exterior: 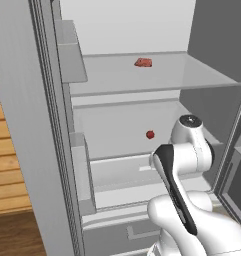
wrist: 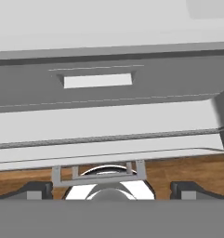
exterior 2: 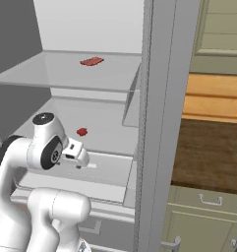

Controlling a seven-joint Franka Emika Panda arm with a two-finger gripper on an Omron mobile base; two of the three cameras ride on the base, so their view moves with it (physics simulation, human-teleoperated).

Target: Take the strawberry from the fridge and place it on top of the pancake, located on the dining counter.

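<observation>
The fridge (exterior: 52,125) stands open, showing its white interior. The strawberry (exterior: 150,134), tiny and deep red, rests on the lower clear shelf (exterior: 112,130) and appears again in the right base view as the strawberry (exterior 2: 81,131). My gripper (exterior 2: 77,164) hangs in front of that shelf, below and slightly nearer than the berry, and points downward. In the hand view the gripper (wrist: 111,189) is open, its fingertips (wrist: 36,189) spread far apart with nothing between them. The pancake and the dining counter are out of view.
A flatter pinkish-red lump (exterior: 143,62) lies on the upper shelf. Door bins (exterior: 72,55) line the left door. The hand view looks at a grey drawer front (wrist: 97,80) and wood floor. Green cabinet drawers (exterior 2: 208,202) under a dark brown top sit at the right.
</observation>
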